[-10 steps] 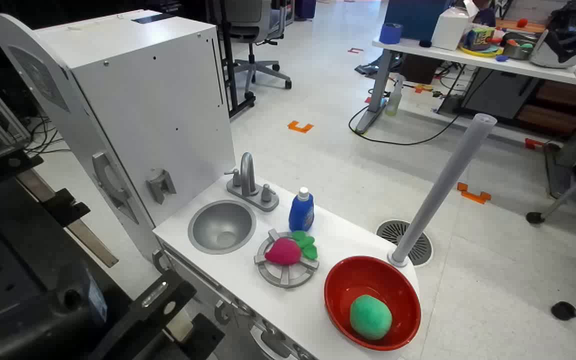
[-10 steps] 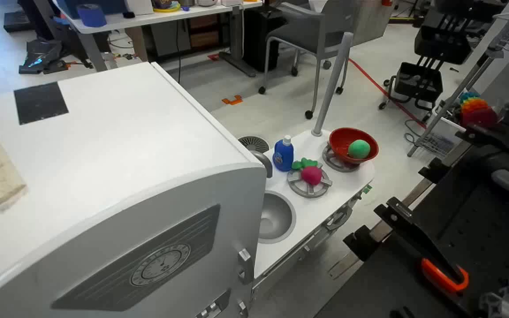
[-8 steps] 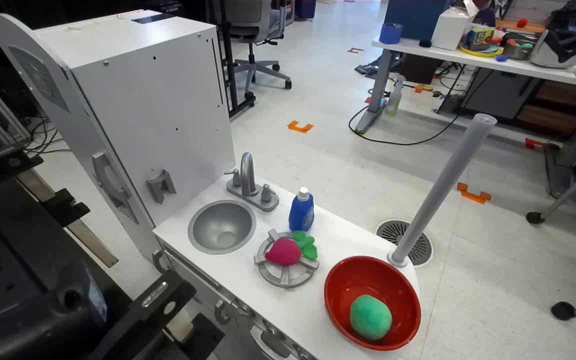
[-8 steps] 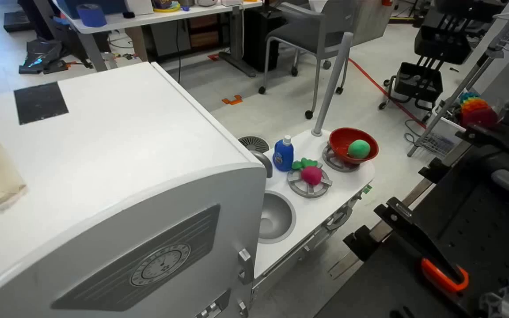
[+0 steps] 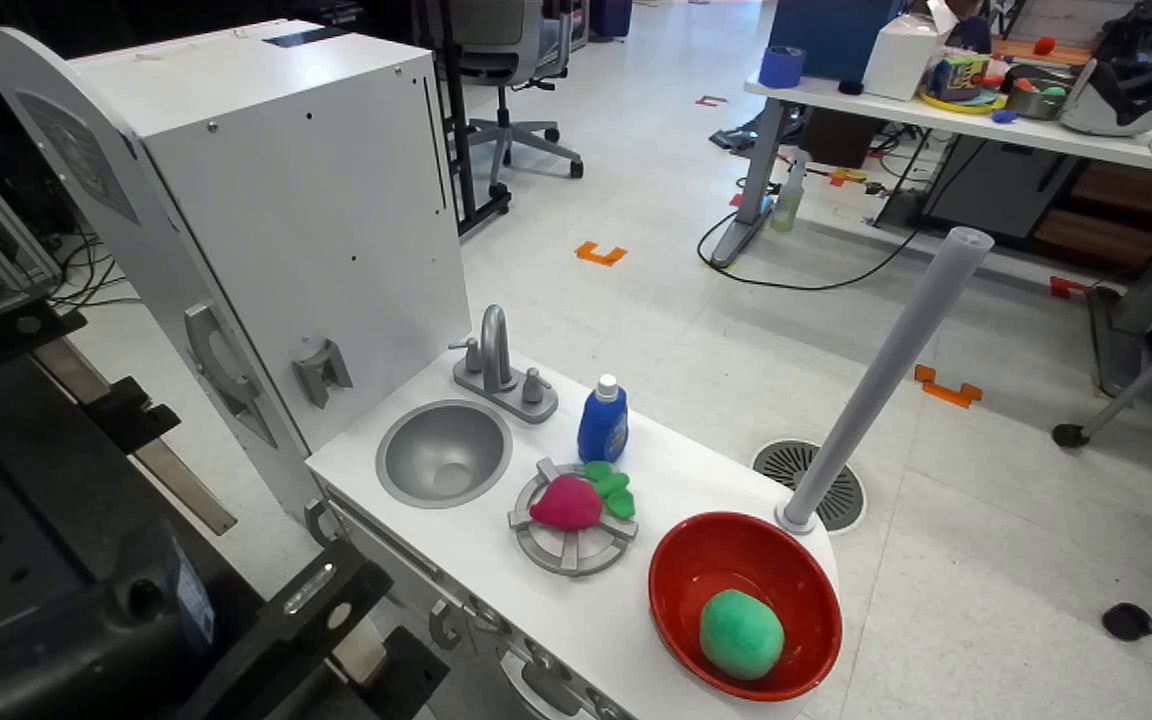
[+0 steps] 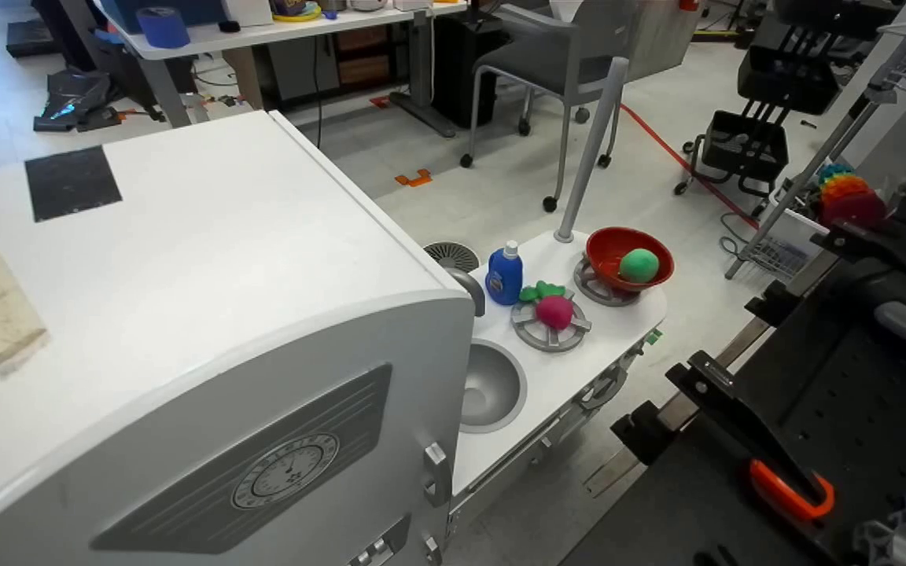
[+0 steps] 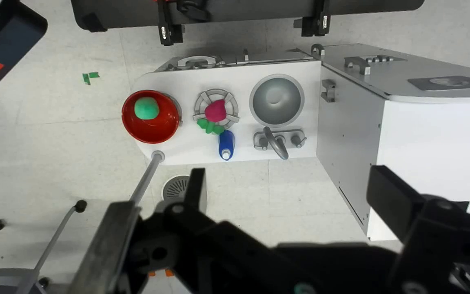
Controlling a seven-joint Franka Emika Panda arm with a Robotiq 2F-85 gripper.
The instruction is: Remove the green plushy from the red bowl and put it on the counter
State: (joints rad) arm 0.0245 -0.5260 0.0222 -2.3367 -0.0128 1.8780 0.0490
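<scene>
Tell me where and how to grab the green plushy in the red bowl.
Probably from straight above, with the gripper closing across the rounded middle of the green plushy: its top is uncovered, while the wall of the red bowl rings it. It sits off-centre, away from the grey pole, so there is more room beside it on the pole side.

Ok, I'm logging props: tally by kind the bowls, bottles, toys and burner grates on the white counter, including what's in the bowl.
Bowls: 1, red bowl
Bottles: 1, blue bottle
Toys: 2, green plushy and pink toy
Burner grates: 2, one grate under the pink toy, another grate partly hidden by the red bowl
Total: 6
</scene>
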